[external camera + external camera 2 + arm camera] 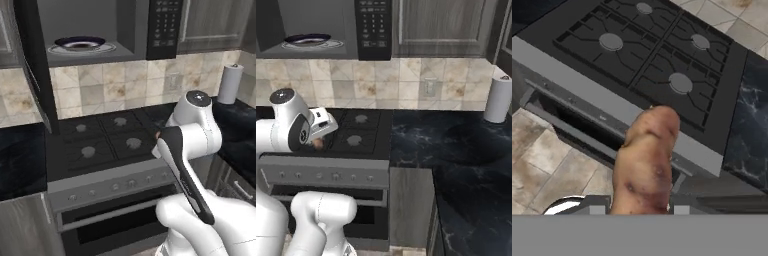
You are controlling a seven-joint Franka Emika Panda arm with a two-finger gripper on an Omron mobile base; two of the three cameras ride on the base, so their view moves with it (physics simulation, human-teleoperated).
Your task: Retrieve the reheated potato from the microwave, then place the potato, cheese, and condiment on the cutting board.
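Already the hand (320, 139) pinches the potato (646, 162) lengthwise over the stove's (105, 137) front edge, long axis running out along the fingers, apparently well below the open microwave (100, 30).

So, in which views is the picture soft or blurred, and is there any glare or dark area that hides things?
Hand view: the potato sits very close and looks soft, the stove behind is sharper. Left base view: the open microwave is evenly lit, the plate clear; the oven front below is dark. Right base view: the black counter shows faint sheen, no strong glare.
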